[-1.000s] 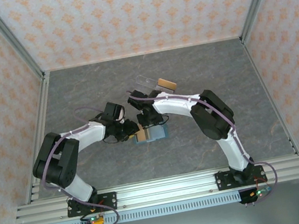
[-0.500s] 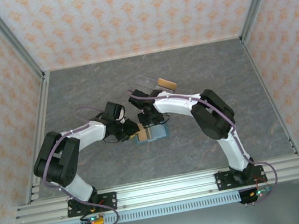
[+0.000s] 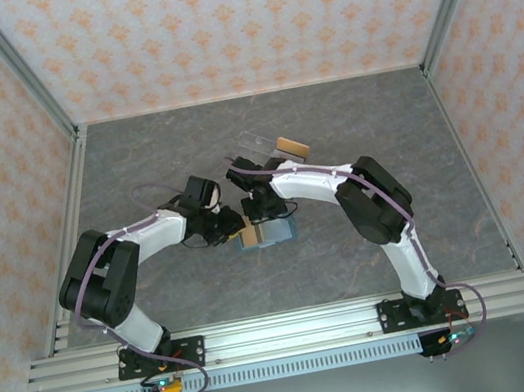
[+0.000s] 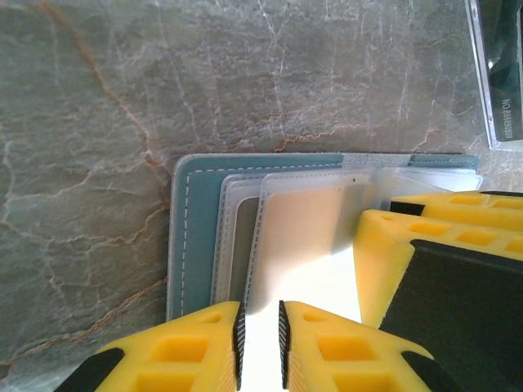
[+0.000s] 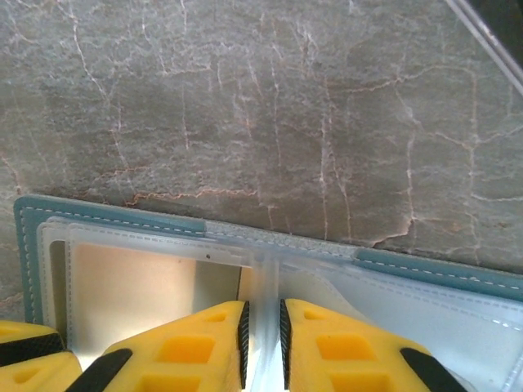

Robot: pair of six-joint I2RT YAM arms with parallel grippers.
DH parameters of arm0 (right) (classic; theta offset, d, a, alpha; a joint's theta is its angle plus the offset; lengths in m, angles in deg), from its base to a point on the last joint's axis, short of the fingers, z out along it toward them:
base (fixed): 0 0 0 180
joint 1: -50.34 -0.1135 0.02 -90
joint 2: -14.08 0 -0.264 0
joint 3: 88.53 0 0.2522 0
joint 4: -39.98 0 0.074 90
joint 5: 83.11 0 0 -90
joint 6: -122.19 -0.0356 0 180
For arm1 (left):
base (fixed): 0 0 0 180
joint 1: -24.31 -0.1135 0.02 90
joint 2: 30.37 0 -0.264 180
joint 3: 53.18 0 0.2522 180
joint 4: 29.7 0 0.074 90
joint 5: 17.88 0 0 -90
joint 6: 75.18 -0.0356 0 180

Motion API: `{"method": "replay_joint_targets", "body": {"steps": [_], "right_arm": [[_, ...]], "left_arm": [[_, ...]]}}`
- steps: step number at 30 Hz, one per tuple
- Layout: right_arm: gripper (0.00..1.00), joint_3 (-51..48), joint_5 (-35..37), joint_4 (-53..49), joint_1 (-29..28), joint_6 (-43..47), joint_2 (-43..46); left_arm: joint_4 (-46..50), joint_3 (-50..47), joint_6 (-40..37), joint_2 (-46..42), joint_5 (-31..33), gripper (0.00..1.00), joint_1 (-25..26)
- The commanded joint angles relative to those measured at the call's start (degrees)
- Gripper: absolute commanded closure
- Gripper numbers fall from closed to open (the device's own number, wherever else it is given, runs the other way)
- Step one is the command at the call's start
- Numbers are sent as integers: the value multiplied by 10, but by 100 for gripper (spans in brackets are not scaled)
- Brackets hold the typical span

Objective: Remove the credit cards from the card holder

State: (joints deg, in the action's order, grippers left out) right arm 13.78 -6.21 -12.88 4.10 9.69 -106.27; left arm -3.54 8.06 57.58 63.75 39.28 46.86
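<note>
Midway across the desk [image 3: 137, 177], the card holder [image 4: 184, 245] is laid open and flat, its long axis set left to right in the overhead view. The left tool [image 4: 260, 343] is part open, and a pale card [image 4: 310, 237] appears to lie ungripped beneath it. The right tool [image 5: 261, 343] is likewise part open, over the clear sleeve [image 5: 263, 269] at the holder's middle fold. The card is seen straight ahead of the left tool, the only one placed on it. An opening of the left tool is judged to be what the coming move calls for. How much of the card is lodged in its pocket cannot be made out, its face being bleached by glare. Further cards are hinted at under frosted plastic but cannot be counted. A clear stand [image 3: 258, 144], well apart at the far side, is cut off in both wrist views.
</note>
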Motion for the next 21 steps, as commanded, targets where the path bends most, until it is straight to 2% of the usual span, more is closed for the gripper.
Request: {"method": "replay_joint_targets", "body": {"steps": [1,8,21], "right_arm": [[81,-25,10,-26,4,-6,-9],[81,-28,8,-23,5,-5,-9],[82,-36,7,-19,8,-8,-9]], "left_arm": [[21,13,-18,-18,19,78,4],[11,12,-16,3,11,75,6],[6,16,-17,19,5,75,12]]}}
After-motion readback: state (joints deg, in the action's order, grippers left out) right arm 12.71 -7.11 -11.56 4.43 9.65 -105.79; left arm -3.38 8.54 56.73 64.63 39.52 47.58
